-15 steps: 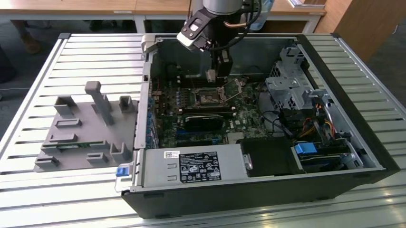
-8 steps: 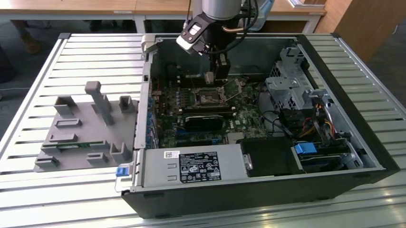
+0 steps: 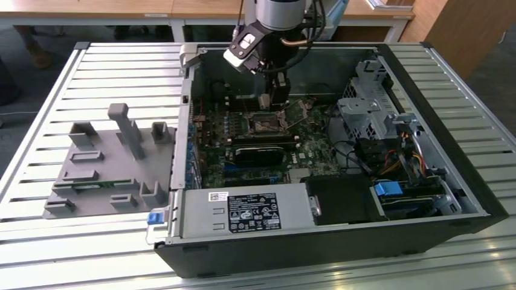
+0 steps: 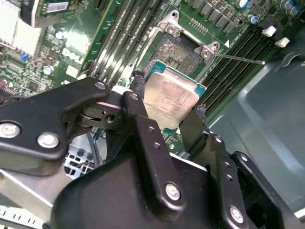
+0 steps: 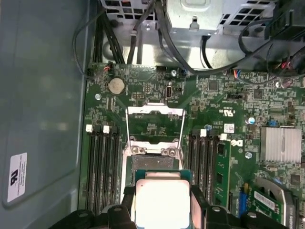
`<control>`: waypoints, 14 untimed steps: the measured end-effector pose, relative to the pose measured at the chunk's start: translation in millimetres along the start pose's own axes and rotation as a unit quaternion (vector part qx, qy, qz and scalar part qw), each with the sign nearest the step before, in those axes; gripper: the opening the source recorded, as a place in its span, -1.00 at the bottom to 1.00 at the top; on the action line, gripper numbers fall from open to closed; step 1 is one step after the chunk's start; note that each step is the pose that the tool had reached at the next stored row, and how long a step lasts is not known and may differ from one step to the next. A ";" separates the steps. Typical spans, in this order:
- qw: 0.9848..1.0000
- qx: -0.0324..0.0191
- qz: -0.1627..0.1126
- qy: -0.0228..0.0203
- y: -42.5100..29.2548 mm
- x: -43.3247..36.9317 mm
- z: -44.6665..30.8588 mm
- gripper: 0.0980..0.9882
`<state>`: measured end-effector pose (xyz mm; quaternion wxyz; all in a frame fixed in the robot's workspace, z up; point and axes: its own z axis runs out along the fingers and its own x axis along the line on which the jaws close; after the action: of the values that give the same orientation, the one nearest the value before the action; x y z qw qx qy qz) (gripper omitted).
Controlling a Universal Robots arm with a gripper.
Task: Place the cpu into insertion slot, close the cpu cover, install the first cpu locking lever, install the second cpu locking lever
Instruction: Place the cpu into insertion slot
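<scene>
The gripper (image 4: pixel 169 98) holds the cpu (image 5: pixel 163 200) inside case (image 3: pixel 322 248) on slatted table (image 3: pixel 105 66).

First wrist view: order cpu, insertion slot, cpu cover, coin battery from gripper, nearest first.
1. cpu, held in the gripper
2. insertion slot, just beyond it
3. cpu cover, open, past the slot
4. coin battery, farthest, beyond the cover

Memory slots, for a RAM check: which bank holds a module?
The bank on the silver heatsink's side: a green module stands in its outer slot. The case-wall bank looks empty.

Slatted table (image 3: pixel 121 66) with computer case (image 3: pixel 322 248), grey fixture (image 3: pixel 105 172)
</scene>
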<state>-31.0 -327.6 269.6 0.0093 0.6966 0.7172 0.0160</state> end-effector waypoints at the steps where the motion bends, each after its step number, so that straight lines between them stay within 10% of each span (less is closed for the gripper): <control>1: 1.000 0.000 0.002 0.000 -0.1 1.0 1.4 0.00; 14: 1.000 0.002 0.005 -0.001 -1.8 5.0 20.2 0.00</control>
<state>-32.2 -322.5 249.5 0.0084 0.7003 0.7136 0.0141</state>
